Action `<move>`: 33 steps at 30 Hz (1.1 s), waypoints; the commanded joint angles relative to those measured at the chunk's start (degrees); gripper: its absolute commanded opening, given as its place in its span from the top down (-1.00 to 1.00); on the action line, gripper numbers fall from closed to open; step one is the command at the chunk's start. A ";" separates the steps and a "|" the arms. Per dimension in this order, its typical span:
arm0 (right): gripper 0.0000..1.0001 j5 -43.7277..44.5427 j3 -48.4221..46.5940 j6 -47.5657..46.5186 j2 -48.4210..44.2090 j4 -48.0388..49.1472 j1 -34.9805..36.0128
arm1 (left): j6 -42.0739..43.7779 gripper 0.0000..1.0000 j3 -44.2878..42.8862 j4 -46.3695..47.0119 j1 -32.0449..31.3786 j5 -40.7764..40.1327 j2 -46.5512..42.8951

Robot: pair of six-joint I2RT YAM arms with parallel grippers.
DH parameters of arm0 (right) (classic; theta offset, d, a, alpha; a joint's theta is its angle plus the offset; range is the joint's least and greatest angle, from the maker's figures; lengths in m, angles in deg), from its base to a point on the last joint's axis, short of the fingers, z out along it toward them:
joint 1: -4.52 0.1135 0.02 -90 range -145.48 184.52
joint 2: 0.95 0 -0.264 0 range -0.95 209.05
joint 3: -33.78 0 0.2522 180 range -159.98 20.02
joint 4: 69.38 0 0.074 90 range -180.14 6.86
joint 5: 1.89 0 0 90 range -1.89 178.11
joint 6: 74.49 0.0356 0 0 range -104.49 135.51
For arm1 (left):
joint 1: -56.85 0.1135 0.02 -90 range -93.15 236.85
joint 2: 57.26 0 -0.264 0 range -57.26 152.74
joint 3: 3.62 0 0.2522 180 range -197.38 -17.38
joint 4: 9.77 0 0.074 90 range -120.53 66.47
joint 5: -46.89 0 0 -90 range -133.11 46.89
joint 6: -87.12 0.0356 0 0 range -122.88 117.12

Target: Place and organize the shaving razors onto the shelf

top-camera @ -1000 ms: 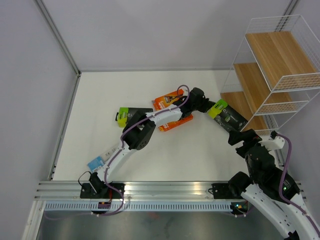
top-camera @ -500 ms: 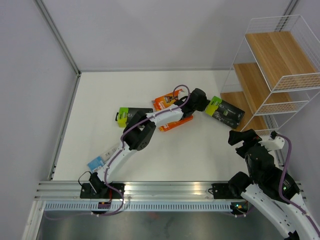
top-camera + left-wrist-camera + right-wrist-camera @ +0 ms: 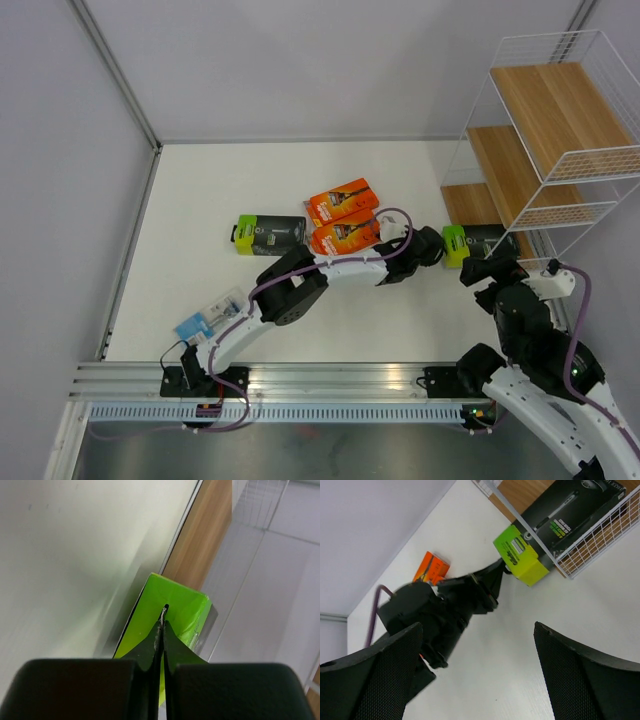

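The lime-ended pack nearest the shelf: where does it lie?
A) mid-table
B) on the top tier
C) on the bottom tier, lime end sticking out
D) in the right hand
C: the pack rests on the bottom tier, lime end past its edge, the left hand pinching it.

A white table point(image 3: 200, 190) fills the middle of the top view. Near its centre lie the upper orange pack point(image 3: 341, 201) and the lower orange pack point(image 3: 346, 236), close together. Left of them lies a black-and-lime pack point(image 3: 268, 233), and at lower left a clear blister pack point(image 3: 208, 319). At the right edge stands the wire shelf point(image 3: 560, 110). A second black-and-lime pack point(image 3: 490, 240) lies on its lowest wooden tier, lime end jutting out.
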 commanded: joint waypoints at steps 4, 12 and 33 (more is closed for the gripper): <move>-0.96 2.81 -7.28 2.80 0.90 -3.42 0.01 | 6.27 0.95 7.34 17.93 -1.68 -1.54 -5.35; -0.96 0.79 -8.43 -1.60 2.84 -2.72 0.01 | 11.38 0.95 3.39 21.44 -3.09 -0.40 -1.57; -0.96 0.00 -7.90 -3.80 1.61 -1.48 0.01 | 15.07 0.95 -7.60 17.32 -3.35 8.74 6.25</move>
